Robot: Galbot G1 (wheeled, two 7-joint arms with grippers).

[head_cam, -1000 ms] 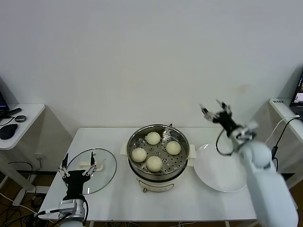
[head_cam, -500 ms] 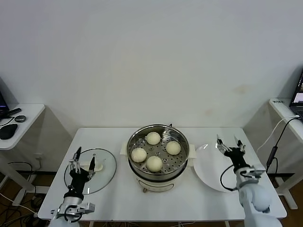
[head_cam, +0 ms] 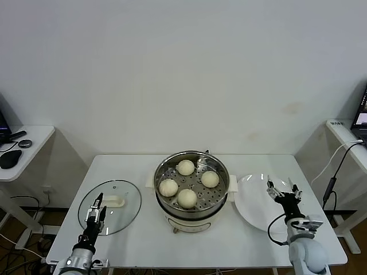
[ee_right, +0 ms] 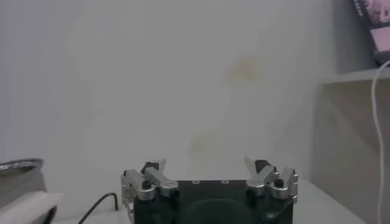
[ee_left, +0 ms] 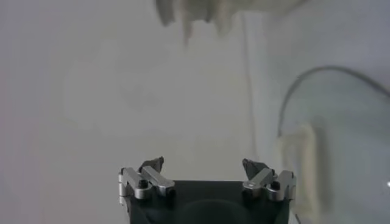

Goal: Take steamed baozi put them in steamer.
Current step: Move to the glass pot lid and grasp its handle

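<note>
Several pale cream steamed baozi (head_cam: pixel 185 167) lie on the perforated tray inside the steamer (head_cam: pixel 163 201), the shiny steel pot at the table's middle. My left gripper (head_cam: pixel 96 202) stands open and empty, low at the near left over the front part of the glass lid; the left wrist view shows its fingers (ee_left: pixel 203 165) spread wide. My right gripper (head_cam: pixel 282 187) is open and empty too, low at the near right over the white plate's edge, fingers pointing forward (ee_right: pixel 207 165). Part of the steamer shows in the right wrist view.
A round glass lid (head_cam: pixel 123 215) with a white handle (head_cam: pixel 114 201) lies flat left of the steamer, also seen in the left wrist view (ee_left: pixel 341 140). A bare white plate (head_cam: pixel 255 209) lies right of the steamer. Side desks stand beyond both table ends.
The right arm has dropped from high near the wall to low over the plate's near edge. The left gripper has dropped lower and turned. Both stayed open.
</note>
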